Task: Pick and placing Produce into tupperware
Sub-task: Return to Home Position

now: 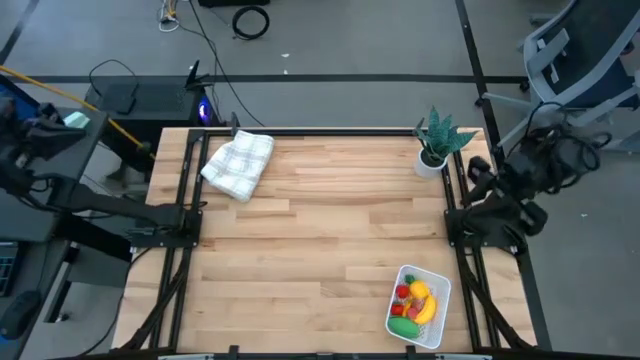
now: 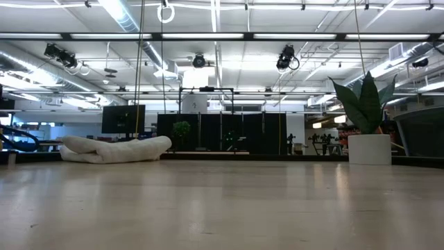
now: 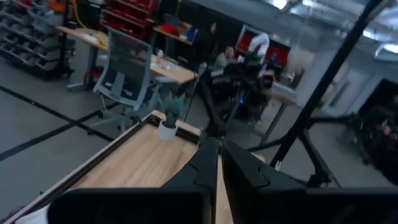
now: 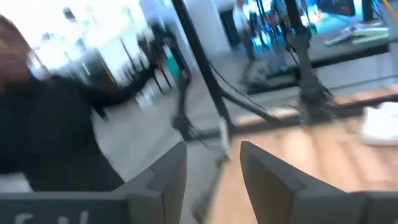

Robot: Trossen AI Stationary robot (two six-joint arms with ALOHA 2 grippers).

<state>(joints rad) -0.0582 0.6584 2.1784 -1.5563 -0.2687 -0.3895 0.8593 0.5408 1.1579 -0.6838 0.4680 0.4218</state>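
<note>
The white tupperware basket stands by the table's near right corner. Inside it lie a yellow banana, a green oblong piece and small red pieces; the rest of the produce I cannot make out. Both arms are drawn back off the table. The left arm is beyond the left edge, and its gripper is shut on nothing. The right arm sits folded at the right edge near the plant, with its gripper open and empty. Neither gripper is near the basket.
A folded white checked cloth lies at the far left of the table. A green spiky plant in a white pot stands at the far right corner. Black frame rails run along the table's left and right edges. People sit in the room behind.
</note>
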